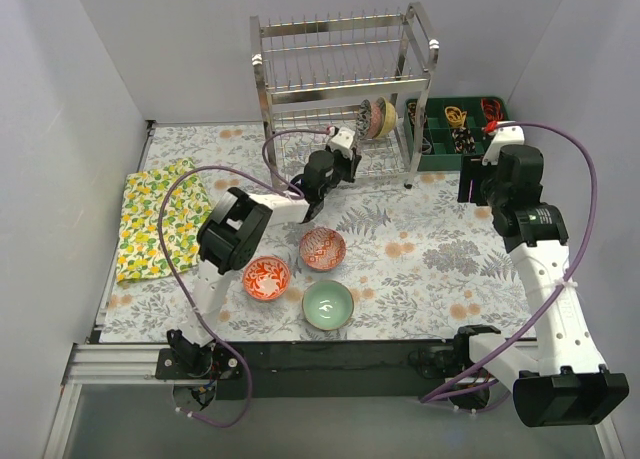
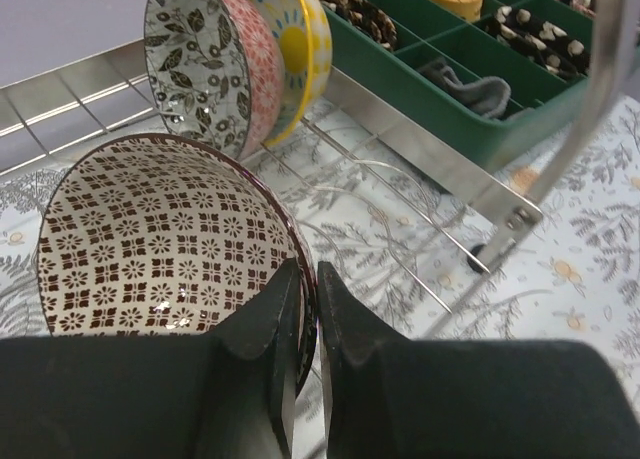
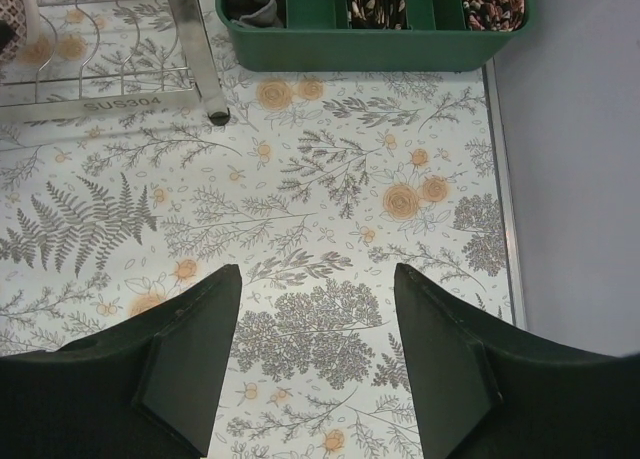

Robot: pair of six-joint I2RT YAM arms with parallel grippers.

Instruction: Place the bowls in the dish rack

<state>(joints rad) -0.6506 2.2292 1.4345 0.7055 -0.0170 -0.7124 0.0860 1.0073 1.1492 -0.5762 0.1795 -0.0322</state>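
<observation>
My left gripper (image 2: 308,271) is shut on the rim of a white brown-patterned bowl (image 2: 150,239), held on edge at the lower tier of the chrome dish rack (image 1: 345,79). In the top view this gripper (image 1: 340,151) is at the rack's front. Two bowls stand on edge in the rack, a leaf-patterned grey one (image 2: 195,54) and a yellow-centred one (image 2: 295,44). On the table lie the orange-red bowl (image 1: 266,277), the pink-red bowl (image 1: 322,248) and the pale green bowl (image 1: 327,304). My right gripper (image 3: 315,279) is open and empty above the floral cloth.
A green compartment tray (image 1: 455,129) with small items stands right of the rack; it also shows in the right wrist view (image 3: 380,44). The rack's foot (image 3: 215,114) is ahead of my right gripper. A lemon-print cloth (image 1: 160,214) lies at the left.
</observation>
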